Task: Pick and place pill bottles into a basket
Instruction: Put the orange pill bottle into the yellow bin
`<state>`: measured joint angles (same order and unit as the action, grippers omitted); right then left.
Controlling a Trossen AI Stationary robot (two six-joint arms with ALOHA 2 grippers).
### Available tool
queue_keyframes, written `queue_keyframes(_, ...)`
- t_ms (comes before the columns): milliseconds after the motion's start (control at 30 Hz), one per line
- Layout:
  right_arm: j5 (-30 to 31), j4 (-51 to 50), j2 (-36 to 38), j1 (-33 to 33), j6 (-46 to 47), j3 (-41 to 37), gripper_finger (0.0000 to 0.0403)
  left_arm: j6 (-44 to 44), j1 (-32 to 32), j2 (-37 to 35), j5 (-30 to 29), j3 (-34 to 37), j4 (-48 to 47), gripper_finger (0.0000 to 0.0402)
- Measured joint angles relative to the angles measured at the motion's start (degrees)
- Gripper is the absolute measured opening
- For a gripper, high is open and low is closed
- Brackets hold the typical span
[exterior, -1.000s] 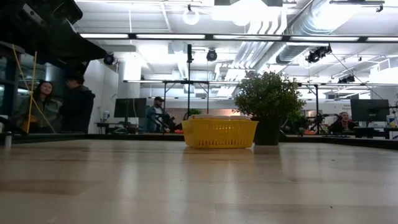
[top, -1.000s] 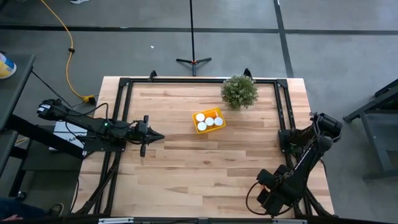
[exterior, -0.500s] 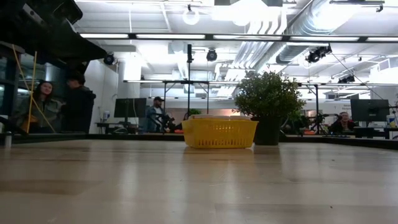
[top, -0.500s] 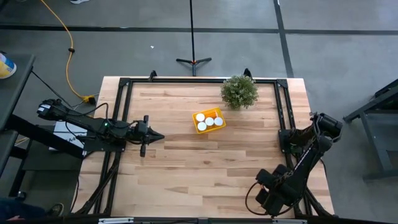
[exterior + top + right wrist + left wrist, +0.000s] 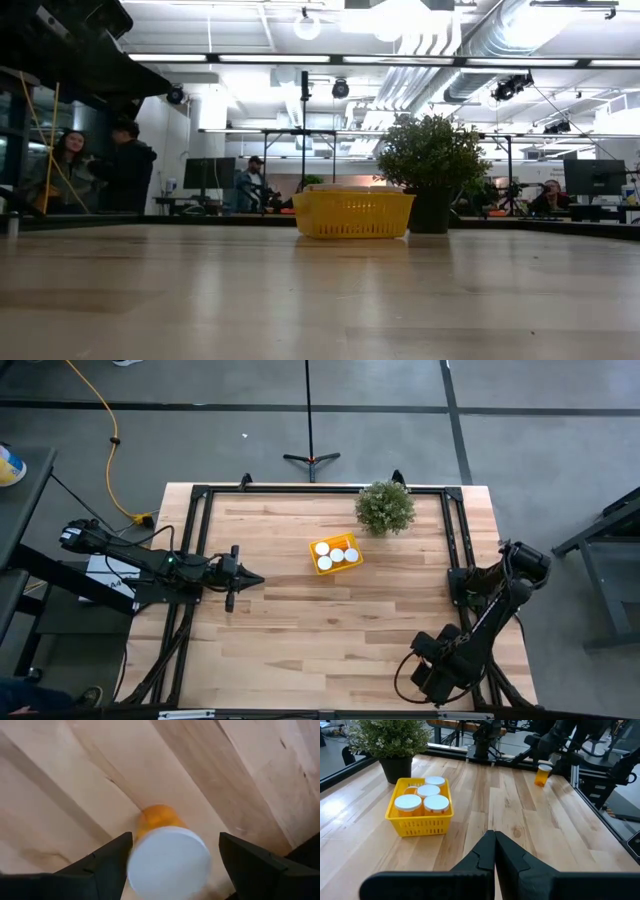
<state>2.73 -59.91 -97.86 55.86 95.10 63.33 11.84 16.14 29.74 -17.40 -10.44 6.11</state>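
Pale wooden planking forms the work table [image 5: 300, 630], framed by black rails, with an open workshop visible beyond it in the low view.

One small orange pill bottle with a round white cap [image 5: 167, 857] stands upright on the boards directly beneath the right gripper [image 5: 170, 862], centred between its two dark fingers [image 5: 107, 865]. The fingers stand wide on either side of the cap with clear gaps, so nothing is gripped yet; the spread appears set to pass over the cap for a top-down pick. In the left wrist view this bottle [image 5: 542, 775] sits near the table's far edge, under the right arm.

The small bright yellow plastic basket [image 5: 352, 563] lies well apart from the right gripper, toward mid-table. It holds four white-capped bottles [image 5: 422, 800], upright and packed side by side, presumably to leave room for more. Just beside the basket stands a bushy green potted plant [image 5: 385, 507].

The left gripper [image 5: 258, 579] waits well above the table's left side, fingers pressed together and empty, pointing toward the basket, which lies ahead of it at some distance.

Judgement: the right arm's next step is to descend and close on the bottle.
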Motion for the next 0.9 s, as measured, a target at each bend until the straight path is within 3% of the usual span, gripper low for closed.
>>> queue_keyframes(633,-1.66,3.69,-0.02,0.17,-0.62,-2.46,0.0284,0.00,0.00,-0.01,-0.01,0.00,0.02,0.0046)
queue_keyframes(900,-2.26,3.92,-0.02,0.13,-0.62,-2.46,0.0237,0.00,0.00,0.00,-0.01,0.00,0.02,0.0046)
